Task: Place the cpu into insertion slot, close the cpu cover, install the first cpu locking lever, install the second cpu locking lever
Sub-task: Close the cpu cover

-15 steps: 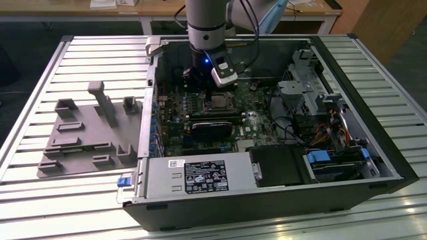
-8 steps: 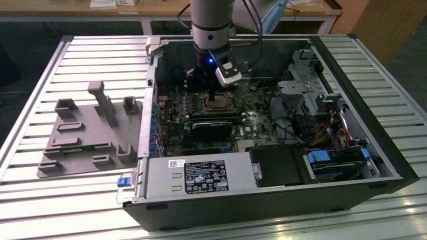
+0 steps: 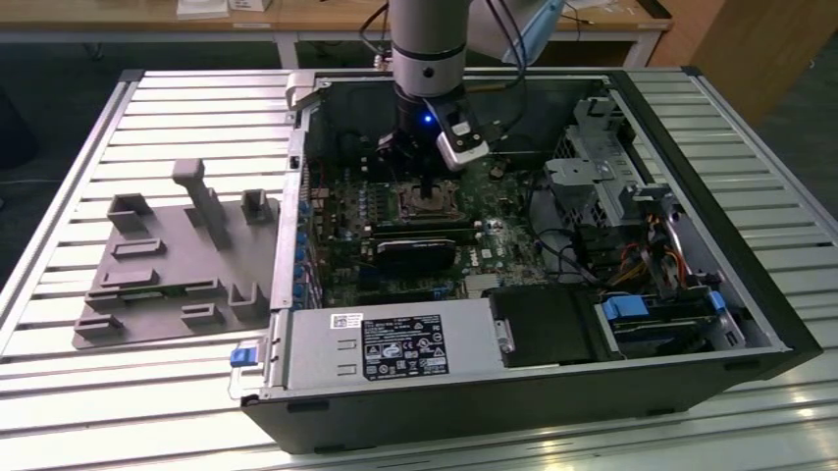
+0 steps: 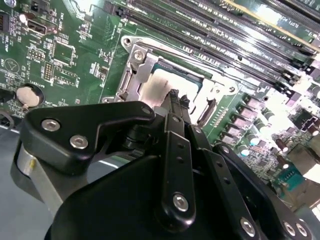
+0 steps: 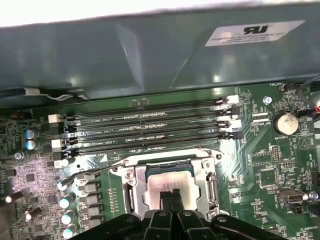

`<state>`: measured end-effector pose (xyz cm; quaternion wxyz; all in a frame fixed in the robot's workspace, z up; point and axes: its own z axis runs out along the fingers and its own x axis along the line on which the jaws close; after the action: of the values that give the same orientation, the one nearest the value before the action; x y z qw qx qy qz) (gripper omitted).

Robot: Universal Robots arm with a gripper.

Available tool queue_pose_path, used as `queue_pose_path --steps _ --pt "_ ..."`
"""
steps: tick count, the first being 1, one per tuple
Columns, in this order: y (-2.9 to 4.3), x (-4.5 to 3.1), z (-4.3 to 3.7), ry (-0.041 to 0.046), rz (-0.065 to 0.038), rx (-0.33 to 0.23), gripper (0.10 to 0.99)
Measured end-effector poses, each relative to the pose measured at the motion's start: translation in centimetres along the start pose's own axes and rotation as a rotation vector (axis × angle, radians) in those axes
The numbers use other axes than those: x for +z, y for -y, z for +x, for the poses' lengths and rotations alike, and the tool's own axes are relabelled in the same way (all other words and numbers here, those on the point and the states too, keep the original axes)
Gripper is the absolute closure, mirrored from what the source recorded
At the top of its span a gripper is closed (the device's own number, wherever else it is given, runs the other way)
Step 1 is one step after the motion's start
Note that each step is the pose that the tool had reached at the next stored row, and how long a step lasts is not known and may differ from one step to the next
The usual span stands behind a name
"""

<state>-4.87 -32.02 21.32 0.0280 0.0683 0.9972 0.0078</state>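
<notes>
The cpu (image 5: pixel 157 184) lies seated in the insertion slot (image 3: pixel 426 204), the cpu cover (image 5: pixel 131 194) apparently down around it. My fingers (image 5: pixel 177 201) are pinched together, gripping nothing, tips just above its face, I judge to press the frame flat.

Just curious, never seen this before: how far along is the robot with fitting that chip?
The cpu already lies in the insertion slot, and the cpu cover looks lowered around it. The hand, fingers together, sits at the chip's face. A thin locking lever sticks out sideways, apparently not latched.
</notes>
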Motion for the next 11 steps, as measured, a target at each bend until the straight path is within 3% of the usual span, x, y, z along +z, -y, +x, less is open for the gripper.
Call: queue_pose_path --steps 11 --pt "-0.04 -1.69 -0.09 0.0001 0.000 0.000 0.980"
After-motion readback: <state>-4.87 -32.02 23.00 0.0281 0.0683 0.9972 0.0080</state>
